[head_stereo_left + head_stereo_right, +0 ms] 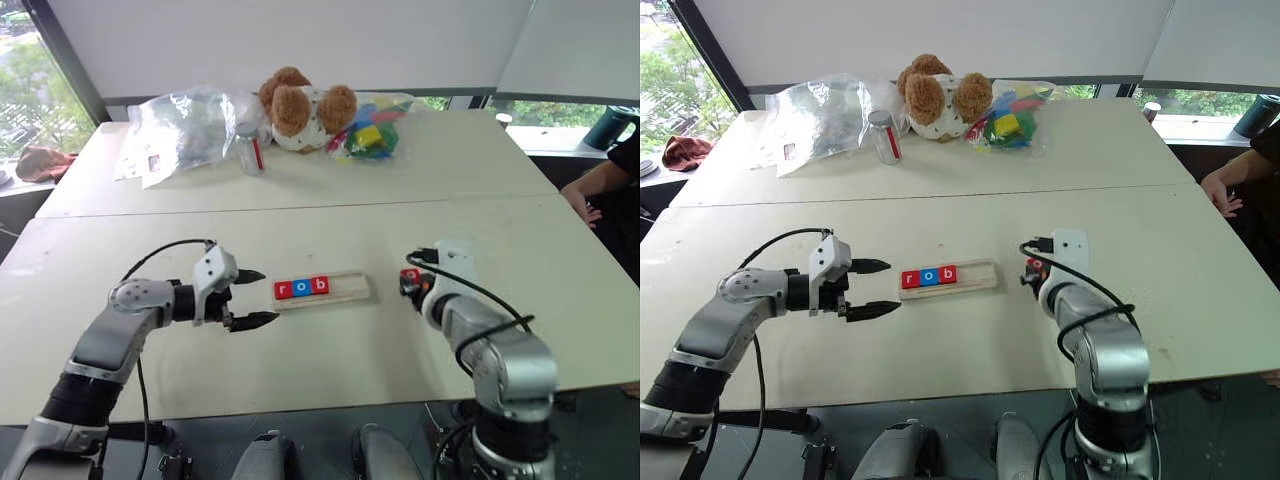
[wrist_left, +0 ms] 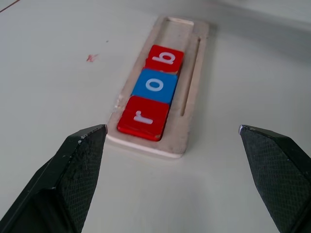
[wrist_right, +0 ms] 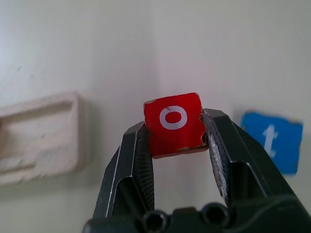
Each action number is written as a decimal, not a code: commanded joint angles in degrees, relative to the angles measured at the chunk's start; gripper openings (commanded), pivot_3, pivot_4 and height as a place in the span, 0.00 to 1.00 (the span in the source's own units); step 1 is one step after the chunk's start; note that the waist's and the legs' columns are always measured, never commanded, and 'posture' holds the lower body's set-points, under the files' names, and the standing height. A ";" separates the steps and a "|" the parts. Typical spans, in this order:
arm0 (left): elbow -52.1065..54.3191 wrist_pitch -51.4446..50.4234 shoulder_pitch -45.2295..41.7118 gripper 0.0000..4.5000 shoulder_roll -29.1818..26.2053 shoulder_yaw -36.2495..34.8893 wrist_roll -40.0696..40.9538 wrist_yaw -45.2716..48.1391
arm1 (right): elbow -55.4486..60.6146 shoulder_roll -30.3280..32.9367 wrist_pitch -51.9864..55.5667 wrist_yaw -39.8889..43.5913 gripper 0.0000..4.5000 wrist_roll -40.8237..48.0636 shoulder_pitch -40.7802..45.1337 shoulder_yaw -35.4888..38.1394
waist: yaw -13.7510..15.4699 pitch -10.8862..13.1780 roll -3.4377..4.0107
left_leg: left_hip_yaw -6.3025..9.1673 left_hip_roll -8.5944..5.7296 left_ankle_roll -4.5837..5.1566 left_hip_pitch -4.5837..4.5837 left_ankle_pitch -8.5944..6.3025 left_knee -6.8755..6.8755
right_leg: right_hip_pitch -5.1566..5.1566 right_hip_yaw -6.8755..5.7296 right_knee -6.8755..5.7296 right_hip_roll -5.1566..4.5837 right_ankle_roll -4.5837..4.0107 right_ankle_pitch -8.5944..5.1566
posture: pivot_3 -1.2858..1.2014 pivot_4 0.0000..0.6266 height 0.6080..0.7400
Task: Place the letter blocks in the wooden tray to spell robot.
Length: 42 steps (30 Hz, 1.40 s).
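**Fourth tile in hand, two slots left**

Now holding the red "o" block [image 3: 172,124], right gripper [image 3: 176,141] clamped on its side edges, lifted clear of the table [image 1: 330,220]. Blue "t" block [image 3: 272,141] left flat on the table just beside, not yet picked.

Wooden tray [image 1: 350,288] lay mid-table btwn the two arms. Already seated from its left end: red "r" block [image 2: 144,118], blue "o" block [image 2: 155,86], red "b" block [image 2: 165,58], touching edge to edge. Right end of groove bare.

Judged best approach: carry the tile over to the slot right after "b", keep the letter facing up and upright to match the others, lower flat into the groove, butt against "b", then release. Risk: tile seemed to sit high in the pads, so could tip if set down at an angle.

Pose: right arm bent, wrist pitched down, near tray's right end w/o touching. Left gripper [image 1: 250,298] spread wide, pointed level-ish at tray's left end, near, not touching, holding nothing.
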<state>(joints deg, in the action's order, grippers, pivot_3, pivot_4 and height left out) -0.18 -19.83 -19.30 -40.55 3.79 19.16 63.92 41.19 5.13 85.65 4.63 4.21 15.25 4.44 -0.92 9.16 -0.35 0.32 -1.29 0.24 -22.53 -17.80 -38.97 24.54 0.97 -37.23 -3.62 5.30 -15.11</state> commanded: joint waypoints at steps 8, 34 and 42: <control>-1.90 1.95 -3.00 1.00 -0.48 -0.45 -0.89 2.32 | 0.93 -1.60 1.68 -1.20 0.48 0.41 -1.72 -0.88 | -0.02 0.00 0.00 | 0.00 -0.02 0.00 0.01 0.00 -0.02 | -0.02 -0.03 0.02 0.00 0.00 0.00 | 0.52 0.24 1.00; -1.92 2.47 -2.32 1.00 -3.67 -2.17 -0.79 4.52 | -42.41 42.64 -76.66 71.57 1.00 9.80 4.06 -7.79 | -0.29 0.10 -0.21 | -0.14 0.01 0.18 0.19 -0.09 -0.19 | -0.35 -0.06 0.15 0.05 0.04 -0.01 | 0.52 0.24 1.00; 2.78 0.09 1.02 1.00 -4.10 -3.96 -0.10 1.59 | -65.40 37.59 -90.48 76.45 1.00 4.31 16.89 -13.64 | 0.33 0.12 -0.20 | -0.05 0.09 0.12 0.08 -0.07 -0.08 | -0.13 -0.05 0.10 0.01 0.03 -0.01 | 0.52 0.24 1.00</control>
<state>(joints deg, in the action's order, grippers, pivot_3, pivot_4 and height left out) 0.50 -19.43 -18.11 -43.88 1.61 18.10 66.14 -22.90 42.58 -2.82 80.27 8.92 31.05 -9.62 -0.58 9.28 -0.55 0.26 -1.22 0.35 -22.48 -17.88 -39.05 24.40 0.91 -37.12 -3.65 5.33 -15.12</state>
